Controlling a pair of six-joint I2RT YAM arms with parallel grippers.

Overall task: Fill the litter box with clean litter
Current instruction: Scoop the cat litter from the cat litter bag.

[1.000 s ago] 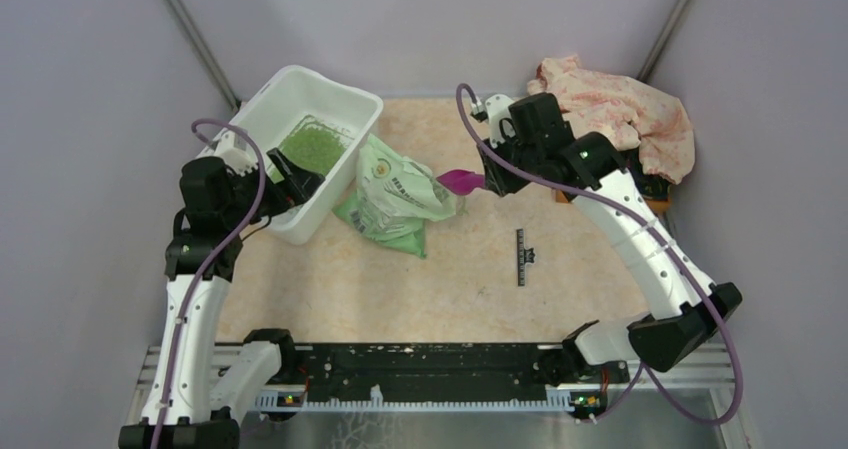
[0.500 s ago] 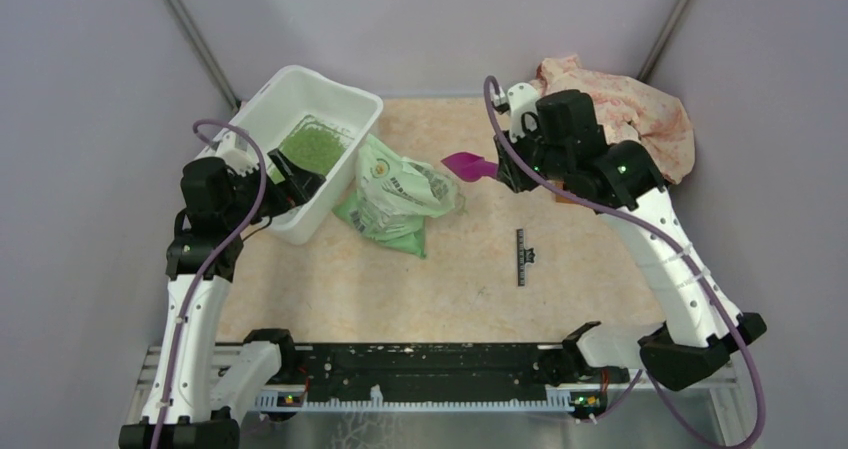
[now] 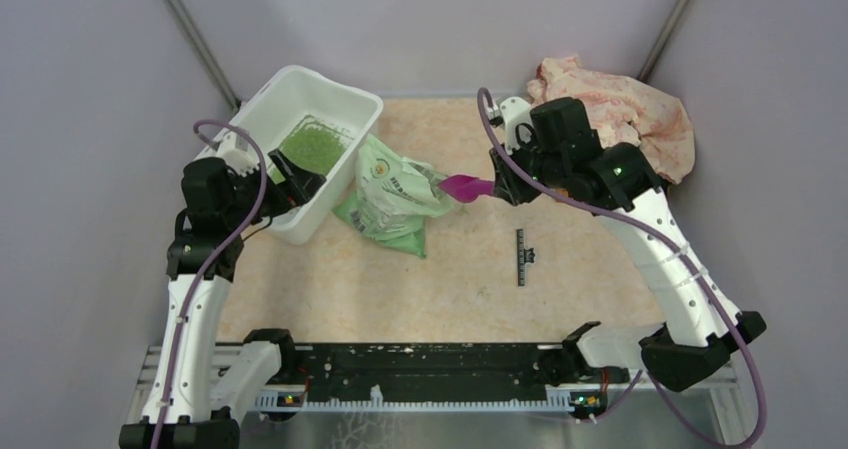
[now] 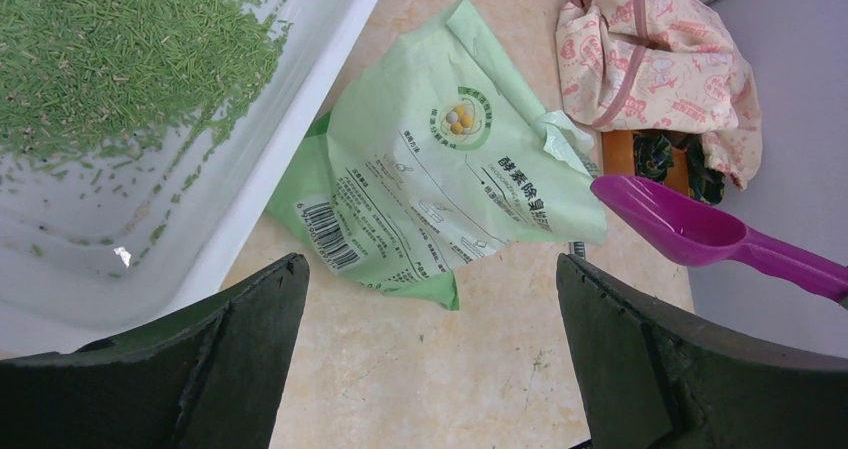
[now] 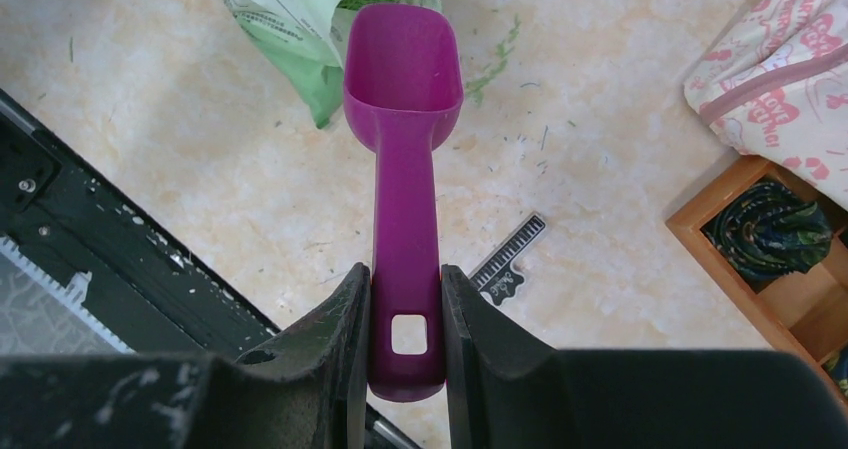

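Top external: litter box point(image 3: 300, 94) at far left of table point(image 3: 400, 289), patch of green litter point(image 3: 313, 147) inside on its floor. Left gripper point(image 3: 290, 179) over the box's near right side, jaws spread wide, holding nothing. Green bag point(image 3: 395, 204) lying flat just right of the box. Right gripper point(image 3: 497, 184) closed narrow on the handle of a purple scoop point(image 3: 462, 184), bowl empty, at the bag's open right end. Stray green grains on table by the bag mouth. Black ruler point(image 3: 520, 257) nearer the arms; pink cloth point(image 3: 620, 109) and wooden tray point(image 5: 770, 259) far right.

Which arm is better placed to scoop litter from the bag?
Right: right tool grips the purple plastic scoop, bowl at the light green printed plastic bag's mouth; left tool hangs open, empty.
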